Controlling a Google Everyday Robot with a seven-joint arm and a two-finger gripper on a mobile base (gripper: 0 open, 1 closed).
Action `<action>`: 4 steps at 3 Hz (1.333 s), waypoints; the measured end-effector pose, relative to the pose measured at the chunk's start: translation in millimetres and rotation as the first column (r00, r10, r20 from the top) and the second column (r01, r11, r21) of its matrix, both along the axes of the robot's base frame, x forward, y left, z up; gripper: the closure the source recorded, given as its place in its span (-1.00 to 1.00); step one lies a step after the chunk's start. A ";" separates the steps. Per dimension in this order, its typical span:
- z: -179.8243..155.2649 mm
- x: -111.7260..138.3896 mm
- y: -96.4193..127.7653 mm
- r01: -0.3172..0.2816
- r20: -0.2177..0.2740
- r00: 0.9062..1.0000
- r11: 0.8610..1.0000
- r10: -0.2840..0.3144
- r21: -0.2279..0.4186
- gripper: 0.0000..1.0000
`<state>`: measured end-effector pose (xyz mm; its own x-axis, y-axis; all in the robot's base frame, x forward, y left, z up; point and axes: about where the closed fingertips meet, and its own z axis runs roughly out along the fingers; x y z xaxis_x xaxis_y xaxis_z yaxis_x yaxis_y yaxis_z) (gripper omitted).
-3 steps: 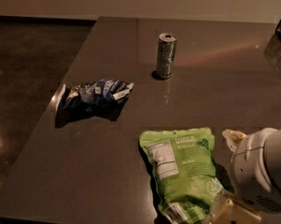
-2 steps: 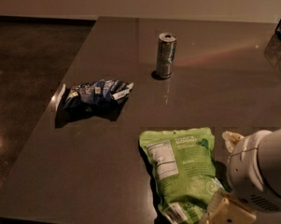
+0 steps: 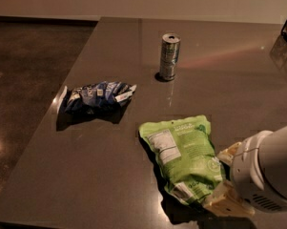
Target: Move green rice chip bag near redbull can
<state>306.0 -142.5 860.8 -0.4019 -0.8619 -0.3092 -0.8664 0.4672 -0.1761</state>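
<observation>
The green rice chip bag (image 3: 181,159) now lies a little farther from the near edge of the worktop (image 3: 86,171) than a second ago, and the gripper (image 3: 215,180) sits correspondingly farther in; the redbull can (image 3: 169,56) and the blue snack bag (image 3: 97,96) are where they were.

The green rice chip bag occupies the near right part of the worktop, label side up, its long axis running from the near edge toward the far one and leaning slightly left. The gripper comes in from the near right corner, behind a bulky white arm housing (image 3: 269,173). Its cream fingers (image 3: 227,203) sit on either side of the bag's near right corner, one at the right edge and one at the near end, pinching the pouch between them.

The redbull can stands upright toward the far edge, about midway across, well apart from the green bag. The blue snack bag lies crumpled near the left edge, between the can and the near edge in depth, touching neither. Dark floor (image 3: 19,80) shows beyond the left edge.
</observation>
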 end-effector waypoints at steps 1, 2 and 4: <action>19.6 10.2 -3.0 -0.006 0.038 0.999 1.000 0.007 -0.009 0.28; 39.0 33.2 -2.2 -0.023 0.080 0.997 1.000 0.024 -0.013 0.74; 68.2 103.7 -9.3 -0.039 0.164 0.986 0.999 0.038 0.002 1.00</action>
